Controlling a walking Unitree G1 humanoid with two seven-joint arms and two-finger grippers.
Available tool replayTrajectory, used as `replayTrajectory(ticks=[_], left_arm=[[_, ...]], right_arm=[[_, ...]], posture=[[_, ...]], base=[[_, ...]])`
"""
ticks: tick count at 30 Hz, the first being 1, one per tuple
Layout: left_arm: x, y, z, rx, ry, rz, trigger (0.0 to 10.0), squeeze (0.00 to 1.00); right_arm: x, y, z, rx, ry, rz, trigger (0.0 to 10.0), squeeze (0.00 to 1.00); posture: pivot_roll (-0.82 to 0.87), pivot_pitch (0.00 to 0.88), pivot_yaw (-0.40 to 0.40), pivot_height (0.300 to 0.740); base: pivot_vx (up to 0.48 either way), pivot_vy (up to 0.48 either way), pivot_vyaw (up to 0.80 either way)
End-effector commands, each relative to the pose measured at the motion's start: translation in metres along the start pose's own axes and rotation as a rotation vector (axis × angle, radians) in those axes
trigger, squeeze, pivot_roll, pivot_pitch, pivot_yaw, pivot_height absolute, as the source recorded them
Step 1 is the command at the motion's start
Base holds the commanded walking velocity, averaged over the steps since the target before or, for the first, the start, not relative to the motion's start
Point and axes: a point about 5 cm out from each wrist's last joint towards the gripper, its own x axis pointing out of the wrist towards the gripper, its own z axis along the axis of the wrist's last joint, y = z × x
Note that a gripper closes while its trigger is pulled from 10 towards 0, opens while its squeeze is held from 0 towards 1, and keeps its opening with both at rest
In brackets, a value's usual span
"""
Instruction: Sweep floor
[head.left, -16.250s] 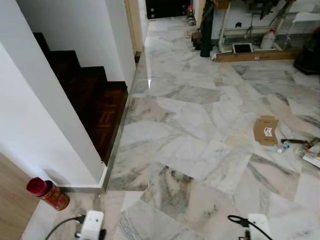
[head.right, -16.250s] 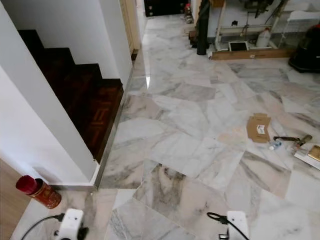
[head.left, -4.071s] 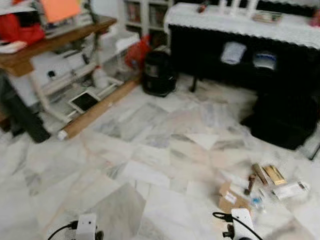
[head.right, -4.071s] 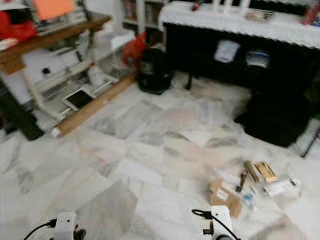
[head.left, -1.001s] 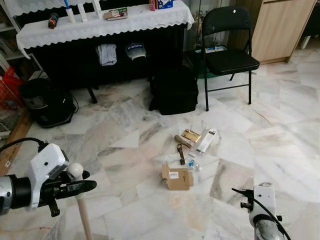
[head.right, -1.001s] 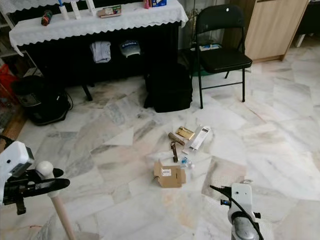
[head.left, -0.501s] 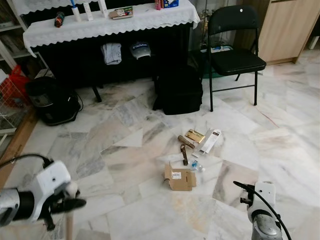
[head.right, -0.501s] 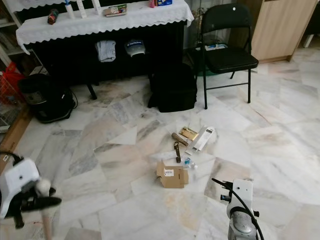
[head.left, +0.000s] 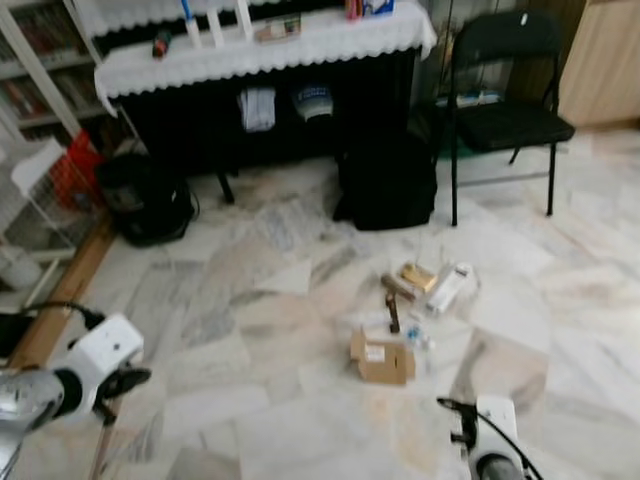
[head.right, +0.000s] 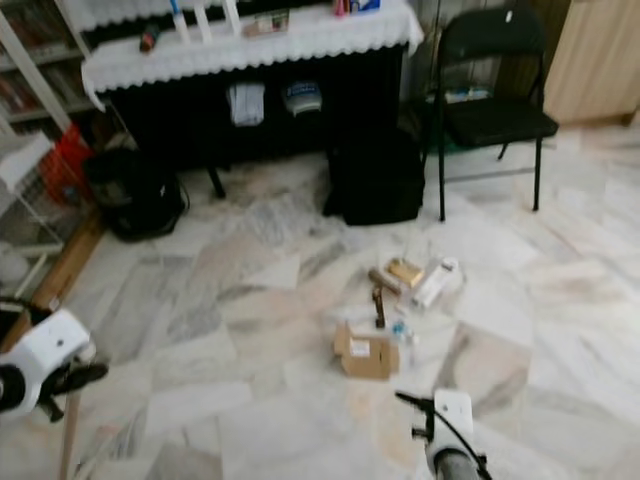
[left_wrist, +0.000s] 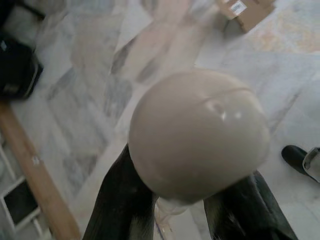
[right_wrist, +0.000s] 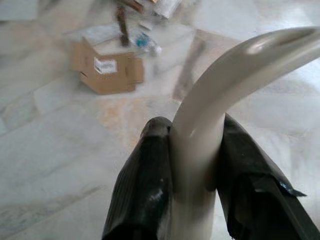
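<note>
My left gripper (head.left: 122, 382) is low at the left, shut on a broom handle (head.left: 101, 448) that slopes down to the floor. In the left wrist view its black fingers (left_wrist: 124, 199) clamp the stick just under the round cream knob (left_wrist: 197, 131). My right gripper (right_wrist: 196, 167) is shut on a curved cream handle (right_wrist: 235, 65); what that handle belongs to is hidden. The right arm (head.left: 490, 440) is at the bottom edge. Litter lies on the marble ahead: an open cardboard box (head.left: 383, 360), a small bottle (head.left: 418, 336), a brown tool (head.left: 392, 310), a gold packet (head.left: 420, 277) and a white packet (head.left: 450, 288).
A black table with a white lace cloth (head.left: 260, 45) spans the back. In front of it are a black bag (head.left: 385, 185) and a dark round appliance (head.left: 150, 200). A black folding chair (head.left: 510, 110) stands at the right, with a wooden plank (head.left: 60, 300) and white wire shelving (head.left: 25, 200) at the left.
The camera has swung left, so the whole scene sits further right and is blurred. Both grippers keep their holds on the broom and the curved handle.
</note>
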Motion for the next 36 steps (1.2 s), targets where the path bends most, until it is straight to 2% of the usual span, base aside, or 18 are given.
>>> replayTrajectory(ticks=[1,4,6,8,10,12,15,18,19,21,22,23,24,26,30,31,33,36], left_arm=[[0.003,-0.002,-0.009,0.025,0.054,0.006,10.0,0.0],[0.013,-0.002,-0.007,0.031,0.043,0.032,10.0,0.0],[0.026,-0.001,-0.003,-0.002,0.01,0.078,10.0,0.0],[0.036,-0.001,0.0,-0.022,-0.017,0.117,10.0,0.0],[0.05,-0.001,0.005,-0.056,-0.057,0.169,10.0,0.0],[0.052,-0.001,0.006,-0.06,-0.062,0.176,10.0,0.0],[0.063,-0.006,0.009,-0.101,-0.085,0.18,10.0,0.0],[0.066,-0.009,0.009,-0.102,-0.087,0.172,10.0,0.0],[0.068,-0.01,0.009,-0.113,-0.093,0.173,10.0,0.0],[0.069,-0.011,0.009,-0.124,-0.102,0.179,10.0,0.0],[0.071,-0.011,0.009,-0.141,-0.109,0.184,10.0,0.0],[0.071,-0.011,0.009,-0.141,-0.109,0.184,10.0,0.0],[0.073,-0.011,0.008,-0.146,-0.118,0.192,10.0,0.0],[0.074,-0.012,0.008,-0.148,-0.128,0.198,10.0,0.0],[0.075,-0.01,0.012,-0.184,-0.196,0.247,10.0,0.0],[0.074,-0.01,0.014,-0.193,-0.212,0.251,10.0,0.0],[0.074,-0.011,0.016,-0.201,-0.235,0.245,10.0,0.0],[0.074,-0.013,0.016,-0.196,-0.245,0.244,10.0,0.0]], right_arm=[[-0.004,0.003,-0.018,0.007,0.105,0.008,10.0,0.0],[-0.008,0.016,-0.033,0.05,0.221,0.13,10.0,0.0],[-0.014,0.031,-0.043,-0.036,0.259,0.273,10.0,0.0],[-0.019,0.038,-0.051,-0.078,0.297,0.341,10.0,0.0],[-0.026,0.038,-0.068,-0.14,0.392,0.381,10.0,0.0],[-0.028,0.038,-0.07,-0.158,0.404,0.385,10.0,0.0],[-0.031,0.034,-0.077,-0.228,0.503,0.451,10.0,0.0],[-0.029,0.03,-0.074,-0.283,0.517,0.449,10.0,0.0],[-0.028,0.024,-0.074,-0.337,0.527,0.44,10.0,0.0],[-0.027,0.02,-0.073,-0.375,0.533,0.431,10.0,0.0],[-0.026,0.018,-0.072,-0.442,0.537,0.426,10.0,0.0],[-0.026,0.018,-0.072,-0.442,0.537,0.426,10.0,0.0],[-0.025,0.014,-0.071,-0.505,0.54,0.409,10.0,0.0],[-0.027,0.006,-0.075,-0.56,0.555,0.409,10.0,0.0],[-0.022,-0.015,-0.07,-0.588,0.474,0.258,10.0,0.0],[-0.02,-0.017,-0.066,-0.6,0.454,0.237,10.0,0.0],[-0.015,-0.02,-0.056,-0.688,0.397,0.203,10.0,0.0],[-0.013,-0.02,-0.051,-0.697,0.375,0.179,10.0,0.0]], posture=[[-0.02,0.0,0.147,0.74],[-0.02,0.0,0.147,0.74],[-0.02,0.0,0.146,0.74],[-0.03,0.0,0.142,0.74],[-0.04,0.0,0.139,0.74],[-0.04,0.0,0.139,0.74],[-0.06,0.0,0.14,0.74],[-0.07,0.0,0.139,0.74],[-0.07,0.0,0.139,0.74],[-0.07,0.0,0.136,0.74],[-0.07,0.0,0.135,0.74],[-0.07,0.0,0.135,0.74],[-0.08,0.0,0.132,0.74],[-0.08,0.0,0.13,0.74],[-0.08,0.0,0.126,0.74],[-0.08,0.0,0.126,0.74],[-0.08,0.0,0.125,0.74],[-0.08,0.0,0.125,0.74]], base=[[0.0,0.0,0.0],[0.0,0.0,0.0],[0.0,0.0,0.0],[0.0,0.0,0.0],[0.0,0.0,0.0],[0.0,0.0,0.0],[0.0,0.0,0.0],[0.0,0.0,0.0],[0.0,0.0,0.0],[0.0,0.0,0.0],[0.0,0.0,0.0],[0.0,0.0,0.0],[0.0,0.0,0.0],[0.0,0.0,0.0],[0.0,0.0,0.0],[0.0,0.0,0.0],[0.0,0.0,0.0],[0.0,0.0,0.0]])
